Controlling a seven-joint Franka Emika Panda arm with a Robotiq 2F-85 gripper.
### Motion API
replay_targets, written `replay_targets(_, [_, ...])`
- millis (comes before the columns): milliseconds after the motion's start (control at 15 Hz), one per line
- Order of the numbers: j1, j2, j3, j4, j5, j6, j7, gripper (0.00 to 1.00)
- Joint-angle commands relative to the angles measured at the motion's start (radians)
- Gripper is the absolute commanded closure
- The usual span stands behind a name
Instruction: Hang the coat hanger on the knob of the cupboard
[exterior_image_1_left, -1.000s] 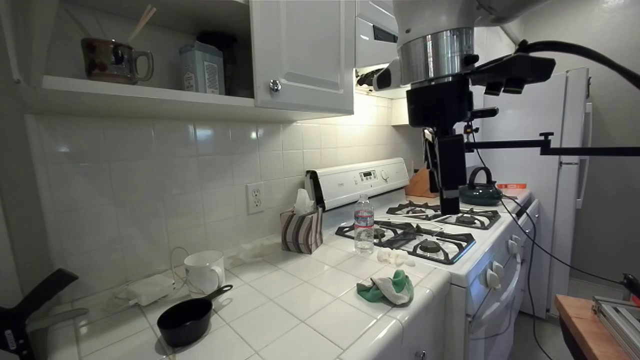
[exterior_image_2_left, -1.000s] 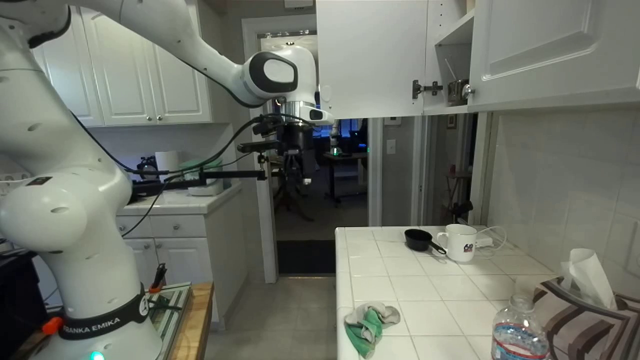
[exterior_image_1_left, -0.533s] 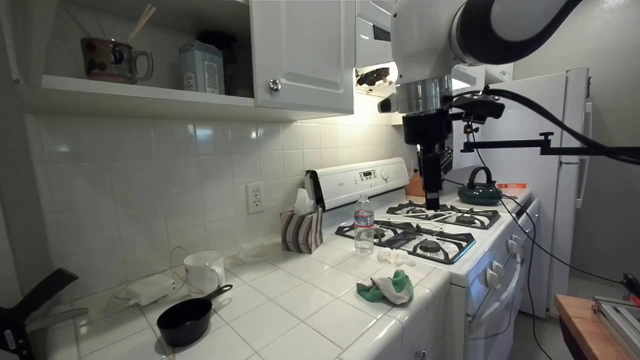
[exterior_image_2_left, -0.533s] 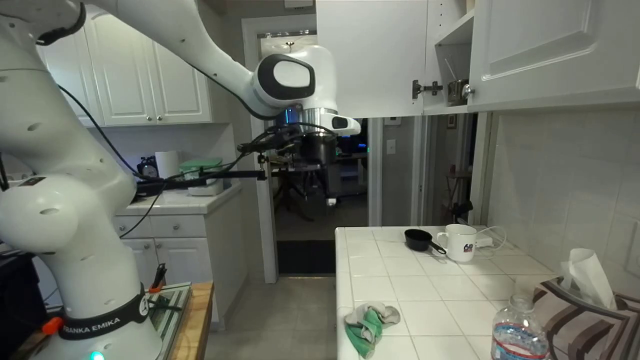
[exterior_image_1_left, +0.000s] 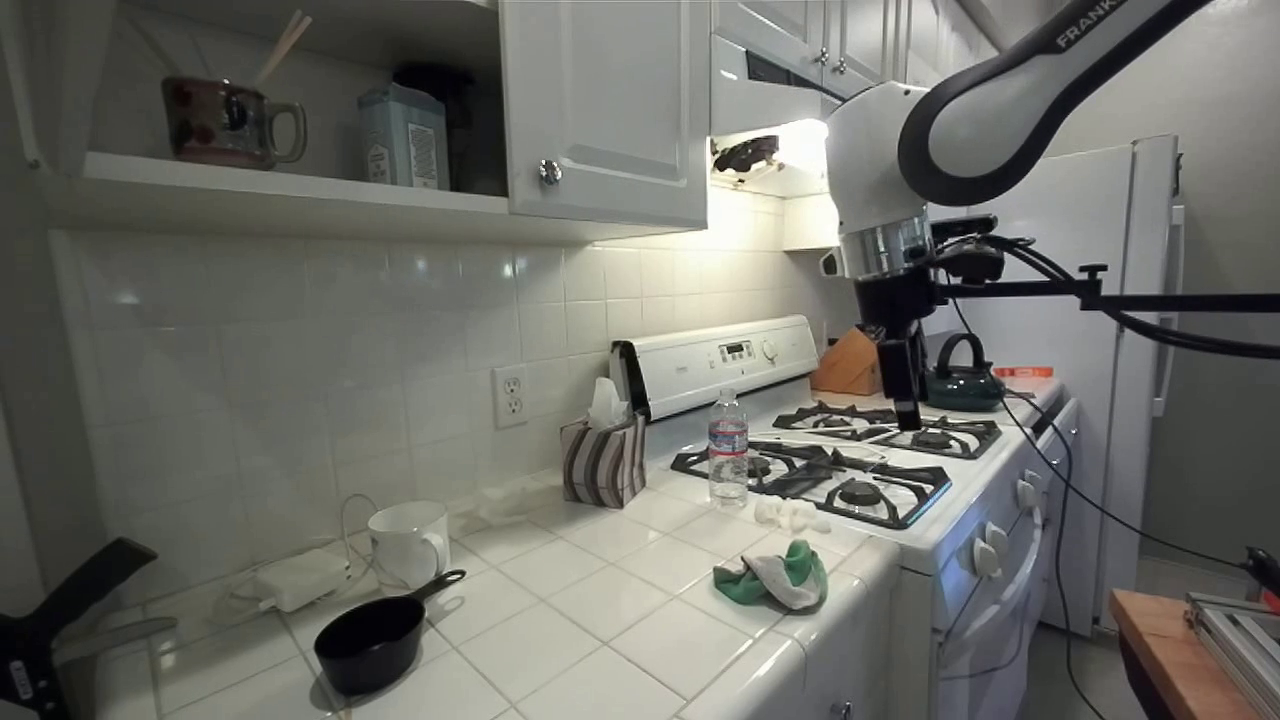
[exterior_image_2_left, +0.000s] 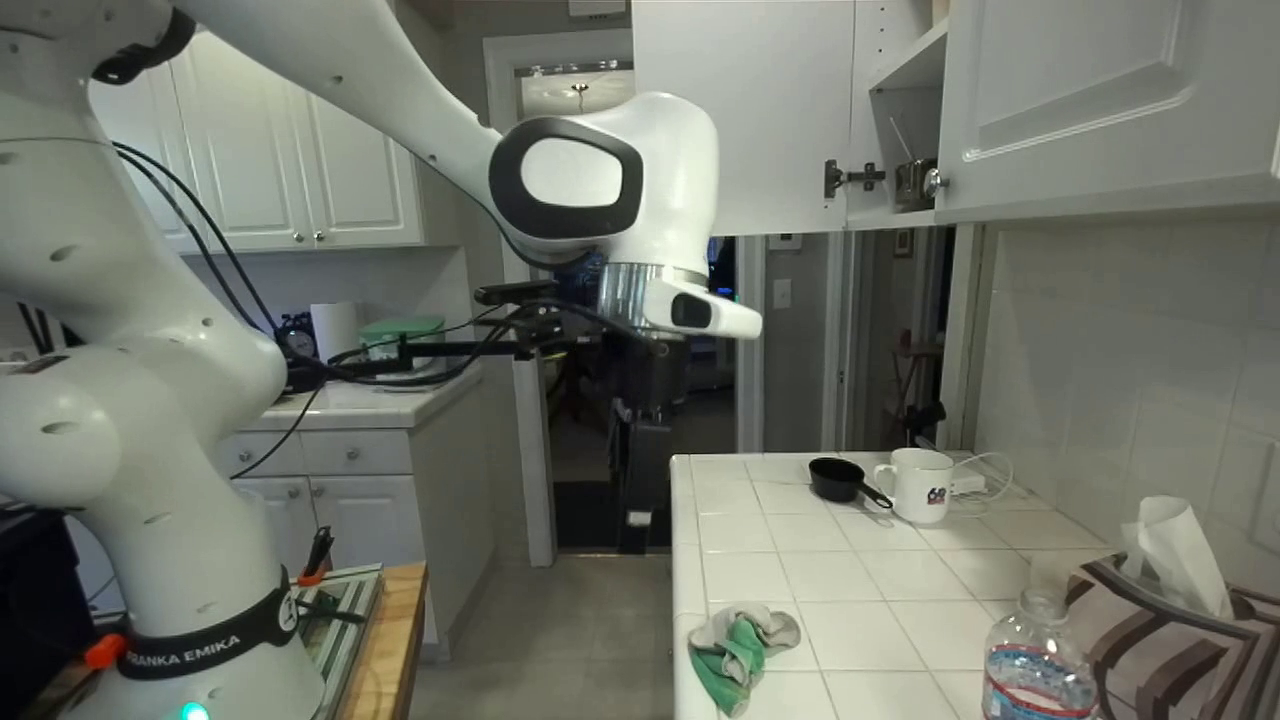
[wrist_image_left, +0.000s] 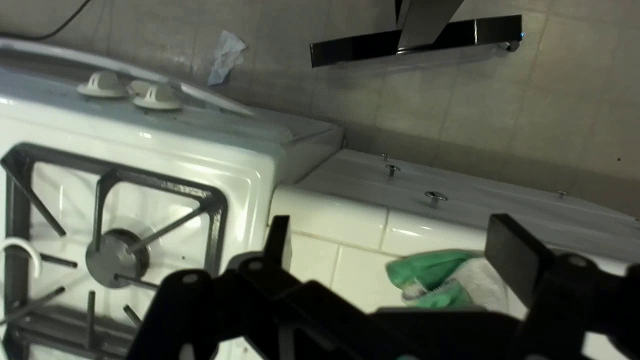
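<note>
A white coat hanger (exterior_image_1_left: 820, 443) lies on the stove grates in an exterior view. Its curved hook (wrist_image_left: 31, 251) shows at the left edge of the wrist view. The round metal knob (exterior_image_1_left: 550, 172) is on a white cupboard door (exterior_image_1_left: 620, 110) above the counter. The knob shows also in an exterior view (exterior_image_2_left: 936, 182). My gripper (wrist_image_left: 392, 245) is open and empty, its two fingers wide apart. In an exterior view the gripper (exterior_image_1_left: 907, 420) points down in front of the stove, slightly tilted. It is apart from the hanger.
A clear bottle (exterior_image_1_left: 728, 450) and a striped tissue box (exterior_image_1_left: 604, 460) stand beside the stove. A green and grey cloth (exterior_image_1_left: 775, 577), a black pan (exterior_image_1_left: 370, 645) and a white mug (exterior_image_1_left: 408, 545) are on the counter. A dark kettle (exterior_image_1_left: 962, 385) stands beyond the burners.
The arm has come down and toward the stove, and the gripper has tilted. The gripper stays empty in the air. The hanger and counter objects have not moved.
</note>
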Motion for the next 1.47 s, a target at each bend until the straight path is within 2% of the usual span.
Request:
replay_targets(0, [-0.075, 0.001, -0.071, -0.054, 0.031, 0.036, 0.043, 0.00])
replay_targets(200, [-0.131, 0.028, -0.135, -0.054, 0.066, 0.032, 0.058, 0.00])
replay_targets(267, [-0.115, 0.013, -0.109, -0.048, 0.026, 0.016, 0.032, 0.00])
replay_targets(400, [-0.139, 0.023, -0.134, -0.048, 0.038, 0.016, 0.032, 0.00])
replay_targets(667, [-0.141, 0.021, -0.129, -0.057, 0.032, 0.037, 0.055, 0.00])
replay_targets(1133, [-0.248, 0.203, -0.194, 0.049, 0.003, 0.206, 0.237, 0.00])
replay_targets(1400, [-0.275, 0.309, -0.241, 0.121, 0.022, 0.260, 0.298, 0.00])
